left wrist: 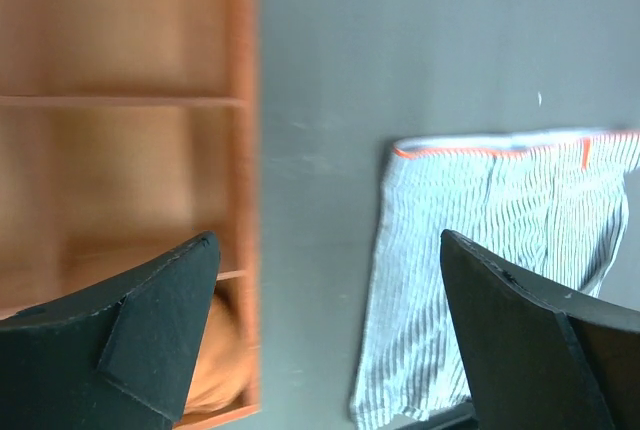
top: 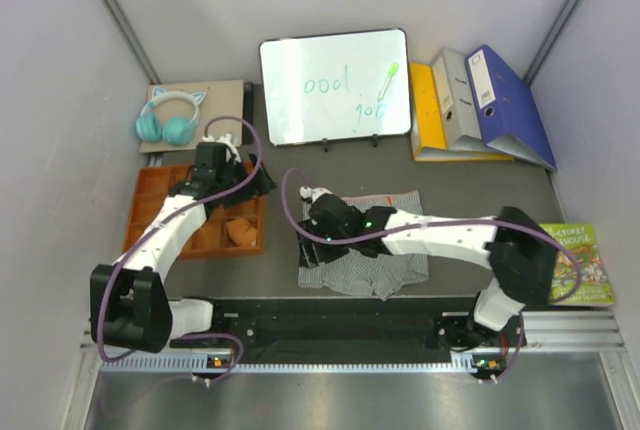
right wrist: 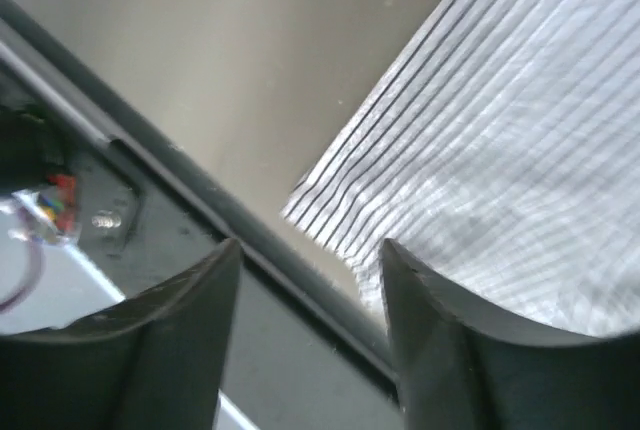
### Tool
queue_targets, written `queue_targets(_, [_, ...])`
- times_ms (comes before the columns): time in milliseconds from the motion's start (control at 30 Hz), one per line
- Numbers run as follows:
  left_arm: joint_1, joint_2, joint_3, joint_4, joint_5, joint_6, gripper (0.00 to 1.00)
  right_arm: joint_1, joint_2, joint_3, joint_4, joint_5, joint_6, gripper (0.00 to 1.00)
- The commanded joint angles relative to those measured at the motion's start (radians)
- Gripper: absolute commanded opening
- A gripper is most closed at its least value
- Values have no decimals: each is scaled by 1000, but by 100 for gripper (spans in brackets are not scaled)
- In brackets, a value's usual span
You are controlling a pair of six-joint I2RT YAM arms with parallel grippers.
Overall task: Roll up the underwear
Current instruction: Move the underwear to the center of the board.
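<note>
Flat on the dark grey table (top: pixel 480 190), centre front: finely striped grey-and-white cloth boxer shorts (top: pixel 362 272). Bunched in a compartment of the orange plastic tray (top: pixel 150 200) at left: rust-orange cloth briefs (top: pixel 240 231). Spread wide, gripping nothing: left fingers (left wrist: pixel 150 330) by the tray's right edge. Parted, empty: right fingers (right wrist: pixel 150 350) at the shorts' left edge.

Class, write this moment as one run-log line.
left hand: open | right hand: open, empty | striped boxers: flat, unrolled | orange briefs: in tray
</note>
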Motion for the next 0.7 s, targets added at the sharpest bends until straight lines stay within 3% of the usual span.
queue_targets(0, [-135,65,-4,92,-36,-52,95,-46,-218,7,-171,174,-20,63])
queue_targets(67, [-209,111,-8,130,-53,-84,95,-121,-277,-25,-185,192,-11,64])
queue_targets(267, [-295,205,-1,202,-27,-147,95,-368,-383,-255,-95,100,27,64])
queue_targets(500, [-303,292,47,190,60,-138,95,-509,-424,-378,-93,86,34,64])
queue_targets(667, [-303,369,129,90,105,-104,97,-557,-429,-412,-104,97,43,64])
